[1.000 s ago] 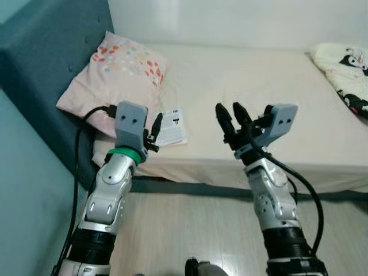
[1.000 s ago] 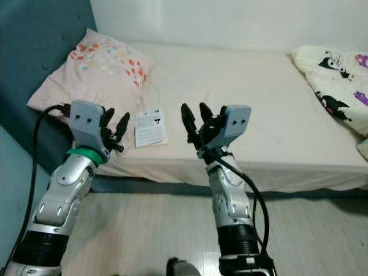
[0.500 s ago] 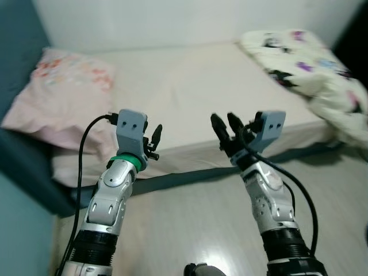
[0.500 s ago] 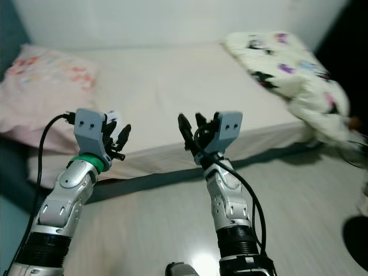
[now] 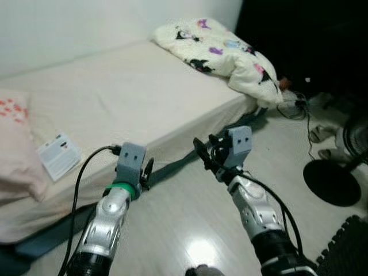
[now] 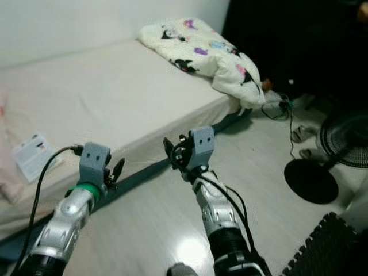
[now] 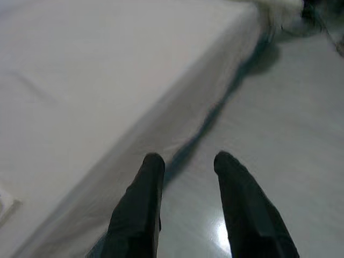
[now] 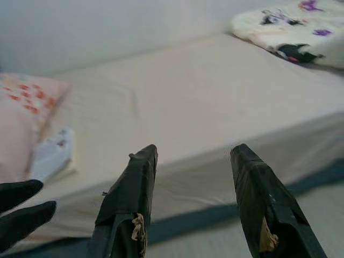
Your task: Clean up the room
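Two silver arms of ours reach forward, bent at the elbow, over the pale glossy floor [image 5: 190, 201] beside the bed, both held up at about mattress height. Our left gripper [image 7: 185, 164] points at the edge of the low bed with a cream sheet [image 5: 121, 98], its black fingers [image 7: 137, 209] spread apart with nothing between them. Our right gripper [image 8: 191, 156] is likewise wide and empty — it faces the mattress side, with the left gripper's fingertips just beside it. Beyond and to the left of our left gripper lies a small white printed booklet [image 5: 59, 155] on the sheet, touching a pink pillow with red dots [image 5: 14, 144]. Well beyond our right gripper, a crumpled white blanket with cartoon prints [image 5: 224, 52] hangs over the bed's far corner. A black standing fan [image 5: 339, 172] stands to the right.
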Motion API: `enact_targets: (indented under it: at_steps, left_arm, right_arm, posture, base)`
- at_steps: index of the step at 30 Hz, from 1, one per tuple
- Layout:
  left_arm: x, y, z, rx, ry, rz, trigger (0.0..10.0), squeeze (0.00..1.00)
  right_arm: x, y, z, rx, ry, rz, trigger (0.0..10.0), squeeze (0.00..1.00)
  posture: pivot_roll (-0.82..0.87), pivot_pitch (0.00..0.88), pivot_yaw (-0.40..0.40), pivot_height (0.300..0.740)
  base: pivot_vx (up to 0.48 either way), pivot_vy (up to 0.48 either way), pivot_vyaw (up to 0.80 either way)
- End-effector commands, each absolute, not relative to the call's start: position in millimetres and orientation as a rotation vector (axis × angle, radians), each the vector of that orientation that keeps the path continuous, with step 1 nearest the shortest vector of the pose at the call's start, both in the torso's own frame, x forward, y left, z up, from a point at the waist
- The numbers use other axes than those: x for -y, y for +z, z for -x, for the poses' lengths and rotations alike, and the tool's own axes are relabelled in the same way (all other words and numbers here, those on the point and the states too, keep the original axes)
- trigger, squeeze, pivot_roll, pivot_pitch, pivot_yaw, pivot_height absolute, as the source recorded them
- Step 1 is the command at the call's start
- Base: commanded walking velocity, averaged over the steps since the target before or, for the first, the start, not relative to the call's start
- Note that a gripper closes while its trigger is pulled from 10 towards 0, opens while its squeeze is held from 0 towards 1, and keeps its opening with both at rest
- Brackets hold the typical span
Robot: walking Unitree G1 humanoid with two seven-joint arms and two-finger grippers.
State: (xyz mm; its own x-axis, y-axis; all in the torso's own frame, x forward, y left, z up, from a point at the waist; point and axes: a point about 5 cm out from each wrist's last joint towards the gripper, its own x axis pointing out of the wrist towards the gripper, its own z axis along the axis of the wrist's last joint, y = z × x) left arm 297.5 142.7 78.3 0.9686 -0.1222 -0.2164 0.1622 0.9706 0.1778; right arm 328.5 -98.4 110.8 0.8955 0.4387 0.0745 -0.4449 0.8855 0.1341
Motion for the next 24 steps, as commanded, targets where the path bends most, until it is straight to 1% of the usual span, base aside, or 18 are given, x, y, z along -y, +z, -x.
enact_targets:
  at_steps: [1,6,8,11,13,15,17,24]
  left_arm:
    - [-145.7,74.7,-294.9,-0.208,-0.139,-0.197,10.0,0.0]
    - [-148.9,75.0,-294.7,-0.183,-0.134,-0.202,10.0,0.0]
    - [-150.6,70.9,-293.6,-0.18,-0.137,-0.239,10.0,0.0]
    - [-152.1,62.4,-290.8,-0.199,-0.131,-0.243,10.0,0.0]
    - [-152.1,62.4,-290.8,-0.199,-0.131,-0.243,10.0,0.0]
    - [-154.8,50.0,-284.4,-0.236,-0.129,-0.256,10.0,0.0]
    - [-155.7,45.1,-281.4,-0.25,-0.13,-0.262,10.0,0.0]
    - [-151.9,43.8,-278.1,-0.246,-0.128,-0.239,10.0,0.0]
  right_arm:
    - [97.6,107.4,-326.4,0.042,0.462,-0.135,10.0,0.0]
    - [98.8,102.9,-324.0,0.045,0.461,-0.095,10.0,0.0]
    - [99.8,100.7,-323.0,0.04,0.467,-0.067,10.0,0.0]
    - [106.2,91.8,-321.2,0.014,0.46,-0.022,10.0,0.0]
    - [106.2,91.8,-321.2,0.014,0.46,-0.022,10.0,0.0]
    - [115.9,81.8,-320.2,-0.026,0.434,-0.004,10.0,0.0]
    - [118.8,79.7,-320.1,-0.035,0.428,-0.002,10.0,0.0]
    - [121.0,83.0,-322.2,-0.025,0.428,-0.01,10.0,0.0]
  posture:
    - [-0.08,0.0,0.044,0.74]
    - [-0.09,0.017,0.05,0.74]
    - [-0.09,0.026,0.047,0.74]
    - [-0.09,0.019,0.04,0.74]
    - [-0.09,0.019,0.04,0.74]
    - [-0.08,0.017,0.028,0.74]
    - [-0.08,0.019,0.025,0.74]
    - [-0.08,0.025,0.015,0.74]
  base:
    - [0.0,0.0,-0.8]
    - [0.0,0.0,-0.8]
    - [0.0,0.0,-0.8]
    - [0.0,0.0,-0.8]
    - [0.0,0.0,-0.8]
    - [0.0,0.0,-0.8]
    - [0.0,0.0,-0.8]
    - [0.0,0.0,-0.8]
